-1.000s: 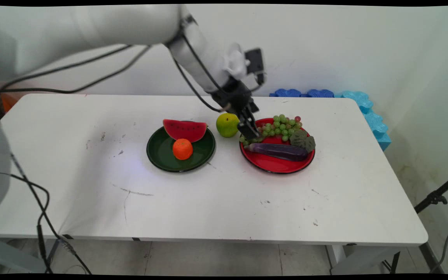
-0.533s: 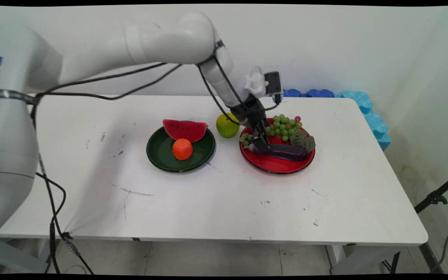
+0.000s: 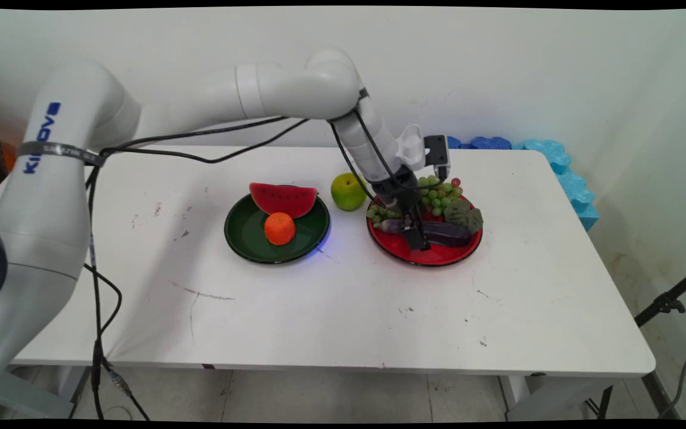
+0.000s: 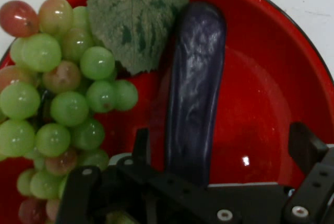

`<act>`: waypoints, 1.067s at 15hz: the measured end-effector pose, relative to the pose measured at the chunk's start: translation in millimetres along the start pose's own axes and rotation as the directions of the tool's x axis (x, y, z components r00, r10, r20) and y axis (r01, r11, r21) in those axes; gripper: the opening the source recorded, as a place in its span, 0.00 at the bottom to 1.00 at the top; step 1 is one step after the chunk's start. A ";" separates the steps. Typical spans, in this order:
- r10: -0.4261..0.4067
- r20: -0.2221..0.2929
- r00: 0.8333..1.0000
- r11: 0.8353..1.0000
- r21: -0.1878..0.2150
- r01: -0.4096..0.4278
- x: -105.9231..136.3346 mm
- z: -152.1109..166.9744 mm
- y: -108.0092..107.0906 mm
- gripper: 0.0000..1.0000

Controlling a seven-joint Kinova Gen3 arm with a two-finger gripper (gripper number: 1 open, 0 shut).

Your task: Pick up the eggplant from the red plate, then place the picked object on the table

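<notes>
White table (image 3: 331, 310): two plates, apple (image 3: 348, 191).

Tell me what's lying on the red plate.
On the red plate: an eggplant, grapes with a leaf. The pincer straddles the eggplant, hiding its near end.

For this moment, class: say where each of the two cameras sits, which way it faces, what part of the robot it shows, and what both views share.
Main view: fixed above the table's near side, looking down across the white table to the wall; shows the white arm and gripper over the red plate.
Hand view: mounted on the hand, looking along the gripper down into the red plate; shows the black linkage and fingers, open, straddling the eggplant.
Shared: red plate, eggplant, grapes, green leaf.
</notes>
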 end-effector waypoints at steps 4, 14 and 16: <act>0.003 -0.002 1.000 1.000 -0.012 -0.003 -0.8 16.0 -7.5 0.00; -0.021 -0.061 0.998 1.000 -0.007 0.020 18.8 -10.4 2.3 0.00; -0.037 -0.089 0.995 0.999 0.009 0.038 27.7 -40.2 13.4 0.00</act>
